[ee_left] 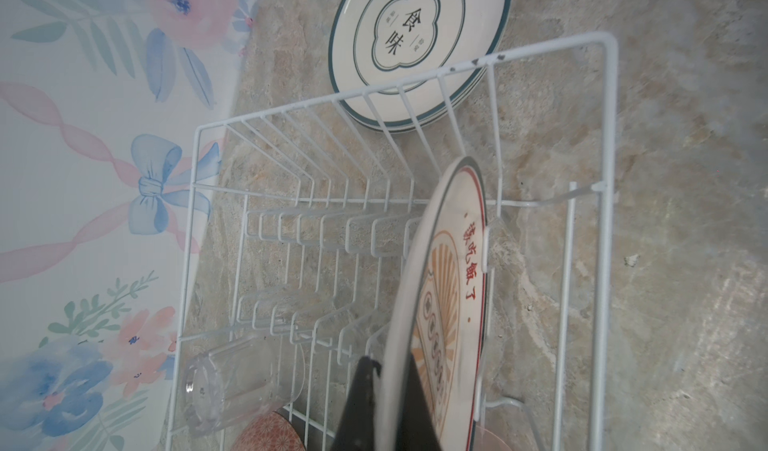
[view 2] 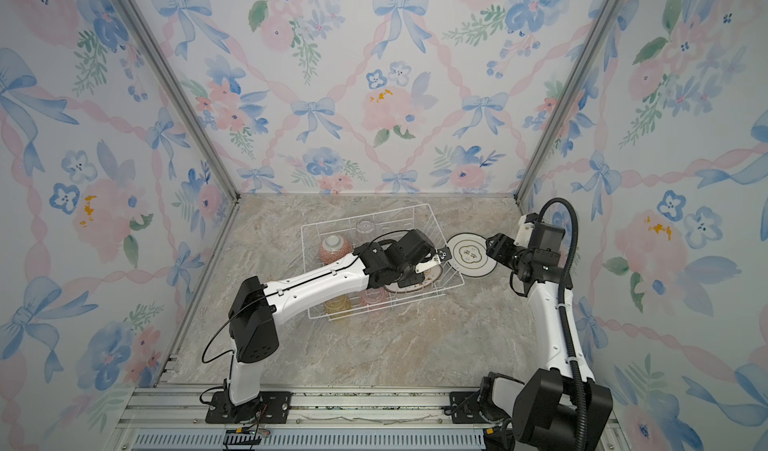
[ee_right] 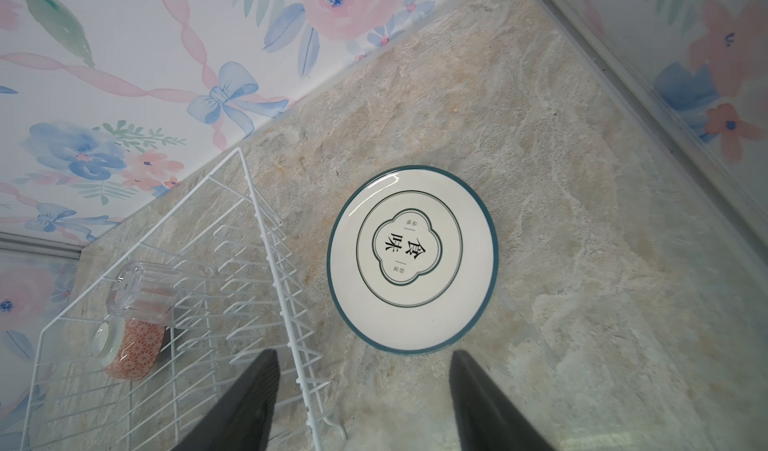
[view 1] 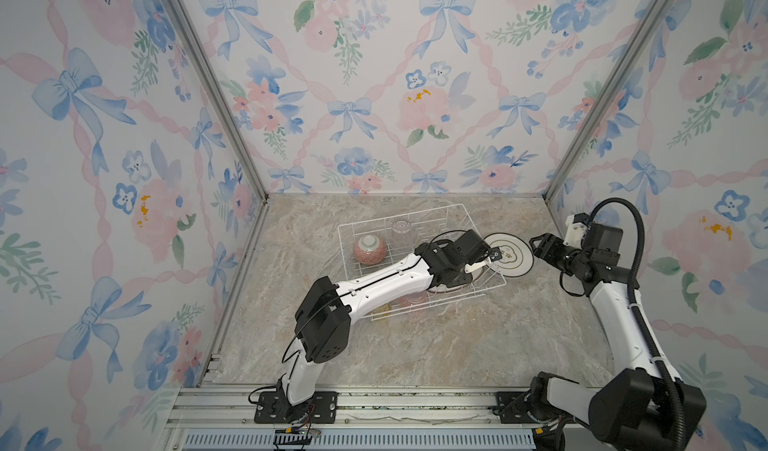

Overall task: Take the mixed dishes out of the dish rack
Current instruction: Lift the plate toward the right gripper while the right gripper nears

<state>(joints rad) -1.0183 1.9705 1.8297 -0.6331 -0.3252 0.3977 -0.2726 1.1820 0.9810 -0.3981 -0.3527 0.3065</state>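
My left gripper (ee_left: 386,390) pinches the orange-sunburst plate (ee_left: 440,286) in the dish rack (ee_left: 606,137); next, lift clear of its prongs (ee_left: 357,237); right gripper (ee_right: 363,357) wide, empty.

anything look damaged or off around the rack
Only a small flaw: the dish rack has dark chipped flecks in the white coating of its top rim, near the teal-rimmed plate lying outside it. Nothing looks spilled or broken.

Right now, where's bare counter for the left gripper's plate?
Widest: counter in front of the rack, down to the near rail. Also the strip from rack to left wall. Crowded: right of the rack, with plate stack and right gripper.
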